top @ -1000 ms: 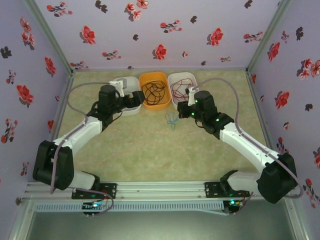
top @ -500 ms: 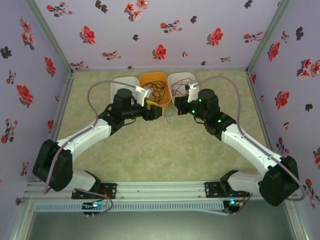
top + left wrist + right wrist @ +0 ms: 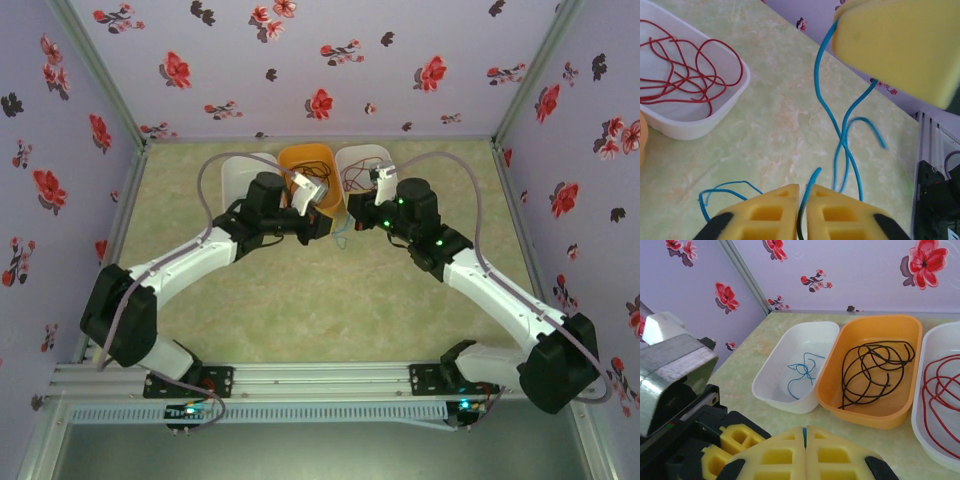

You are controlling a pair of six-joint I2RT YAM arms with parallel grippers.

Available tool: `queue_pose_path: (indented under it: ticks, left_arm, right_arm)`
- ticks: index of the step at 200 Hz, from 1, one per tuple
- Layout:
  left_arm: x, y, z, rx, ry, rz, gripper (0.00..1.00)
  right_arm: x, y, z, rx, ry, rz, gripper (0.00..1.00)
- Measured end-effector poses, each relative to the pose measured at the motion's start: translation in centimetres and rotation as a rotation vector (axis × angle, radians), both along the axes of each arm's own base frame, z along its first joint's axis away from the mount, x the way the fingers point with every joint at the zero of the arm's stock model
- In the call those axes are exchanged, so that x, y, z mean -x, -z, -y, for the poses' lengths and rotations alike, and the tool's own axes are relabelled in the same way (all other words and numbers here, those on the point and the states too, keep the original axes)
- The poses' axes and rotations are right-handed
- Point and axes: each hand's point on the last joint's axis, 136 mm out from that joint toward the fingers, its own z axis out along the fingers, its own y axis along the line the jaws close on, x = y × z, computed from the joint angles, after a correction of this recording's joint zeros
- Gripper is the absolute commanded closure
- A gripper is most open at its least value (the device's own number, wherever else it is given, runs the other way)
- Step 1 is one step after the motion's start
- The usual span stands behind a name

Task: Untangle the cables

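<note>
Two robot arms meet over a green marbled tabletop [image 3: 770, 115] to work on a thin light-blue cable [image 3: 842, 135], apparently the last loose strand in a colour-sorting job. The left gripper [image 3: 802, 194], its yellow foam fingers almost together, is closing on one stretch of the cable. The right gripper [image 3: 804, 436], fingers closed with a sliver of blue in the seam, has another stretch, so the wire hangs between the two in slack, crossing curves, with a loop trailing on the table beside the left fingers. Just beyond them three plastic tubs stand side by side near the flowered back wall: a white tub on the right [image 3: 695, 127] with a looping red cable [image 3: 685, 75], an orange tub in the middle [image 3: 837, 390] with a coiled black cable [image 3: 875, 365], and a white tub on the left [image 3: 782, 397] holding a smaller blue cable [image 3: 801, 371]. Judging by that, the red and black wires are already separated, and the step in hand is freeing and straightening the blue one. The next move seems to call for drawing the grippers gently apart until the crossings fall open, then carrying the strand to the left white tub. A firm pinch matters, since wire this thin may slip from foam.
</note>
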Motion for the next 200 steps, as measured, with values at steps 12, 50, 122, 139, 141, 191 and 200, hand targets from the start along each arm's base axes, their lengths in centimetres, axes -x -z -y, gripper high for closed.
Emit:
queue_pose_path:
  ticks: [12, 50, 122, 139, 141, 191, 200]
  left_arm:
    - [0.0, 0.0, 0.0, 0.001, 0.0, 0.002, 1.0]
    - [-0.4, -0.2, -0.3, -0.009, -0.028, 0.02, 1.0]
    - [-0.6, -4.7, -3.3, 0.014, -0.154, 0.155, 1.0]
    - [-0.7, -5.8, -4.4, 0.012, -0.191, 0.191, 1.0]
    - [-0.8, -5.9, -4.5, 0.012, -0.196, 0.196, 1.0]
    - [-0.3, -8.4, -7.2, -0.01, -0.264, 0.283, 1.0]
    - [-0.2, -8.8, -7.6, -0.009, -0.275, 0.294, 1.0]
  right_arm:
    - [0.0, 0.0, 0.0, 0.0, 0.0, 0.0, 0.97]
    - [-0.2, 0.0, 0.2, 0.004, 0.014, 0.002, 0.88]
    - [-1.1, 1.7, 2.1, 0.066, 0.134, -0.038, 0.88]
    - [-1.3, 2.2, 2.7, 0.088, 0.166, -0.051, 0.88]
    - [-1.3, 2.3, 2.8, 0.09, 0.169, -0.053, 0.88]
    - [-2.6, 4.7, 6.7, 0.142, 0.355, -0.148, 0.87]
    - [-3.0, 5.6, 8.0, 0.158, 0.41, -0.183, 0.83]
